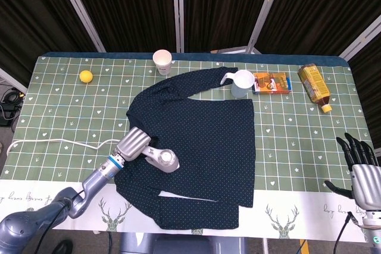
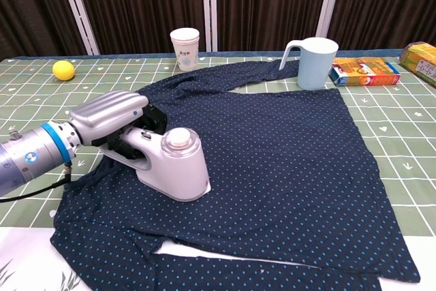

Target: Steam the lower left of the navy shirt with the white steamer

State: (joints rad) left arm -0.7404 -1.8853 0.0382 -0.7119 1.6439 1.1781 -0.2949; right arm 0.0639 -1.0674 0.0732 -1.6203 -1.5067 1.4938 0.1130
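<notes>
The navy dotted shirt (image 1: 202, 141) (image 2: 286, 148) lies flat across the middle of the table, its hem toward the right. My left hand (image 1: 132, 145) (image 2: 109, 117) grips the handle of the white steamer (image 1: 162, 160) (image 2: 172, 165), which rests on the shirt's lower left part near the left edge. The steamer's cord (image 1: 53, 142) trails off to the left over the tablecloth. My right hand (image 1: 359, 157) hovers at the table's right front corner, fingers spread, holding nothing; the chest view does not show it.
At the back stand a paper cup (image 1: 162, 62) (image 2: 184, 48), a pale blue mug (image 1: 241, 83) (image 2: 316, 63) on the shirt's sleeve, an orange box (image 1: 272, 82) (image 2: 365, 71) and a lying bottle (image 1: 314, 87). A yellow ball (image 1: 86, 76) (image 2: 63, 69) sits far left.
</notes>
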